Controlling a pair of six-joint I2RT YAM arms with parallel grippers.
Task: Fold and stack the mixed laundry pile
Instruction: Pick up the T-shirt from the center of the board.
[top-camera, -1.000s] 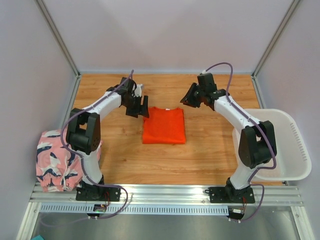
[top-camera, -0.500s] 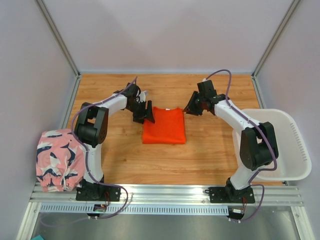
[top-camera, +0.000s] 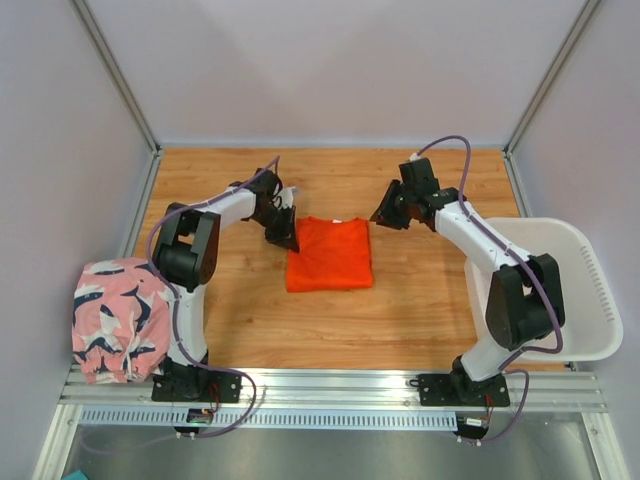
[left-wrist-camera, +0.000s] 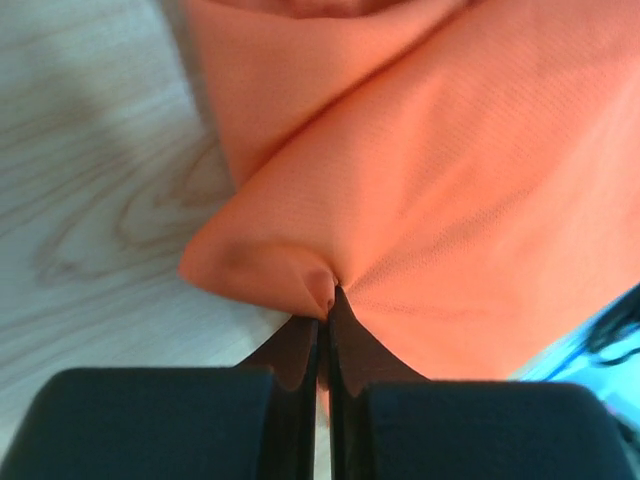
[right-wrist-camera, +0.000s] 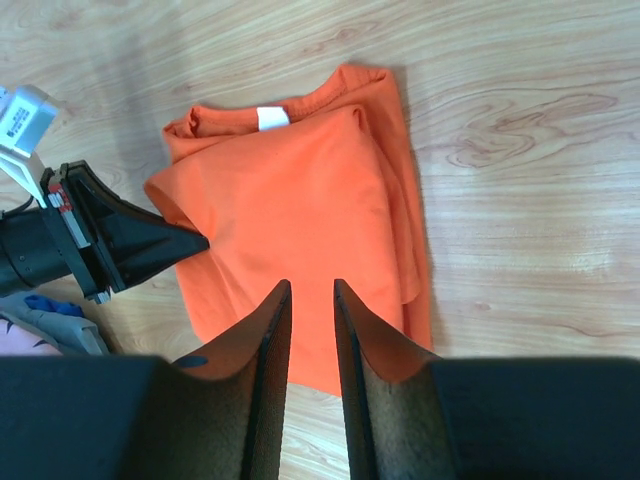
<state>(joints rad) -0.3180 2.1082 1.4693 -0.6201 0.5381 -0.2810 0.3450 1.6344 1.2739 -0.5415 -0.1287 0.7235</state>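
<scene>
Tightly, orange garment (left-wrist-camera: 470, 190) edge, inside left tool (left-wrist-camera: 326, 322)

We find the table (top-camera: 420, 320) bare nearer than the orange garment (top-camera: 329, 255) and beyond it, passable for either arm; the left gripper (top-camera: 290, 240), clamped on its left edge, bars that side; the right gripper (top-camera: 380, 218) hangs by its far right corner; the white basket (top-camera: 590, 300) walls the right edge; the pink garment (top-camera: 115, 318) fills the near left.

Matt orange cloth (left-wrist-camera: 470, 180), grained wooden table (left-wrist-camera: 90, 150)
</scene>
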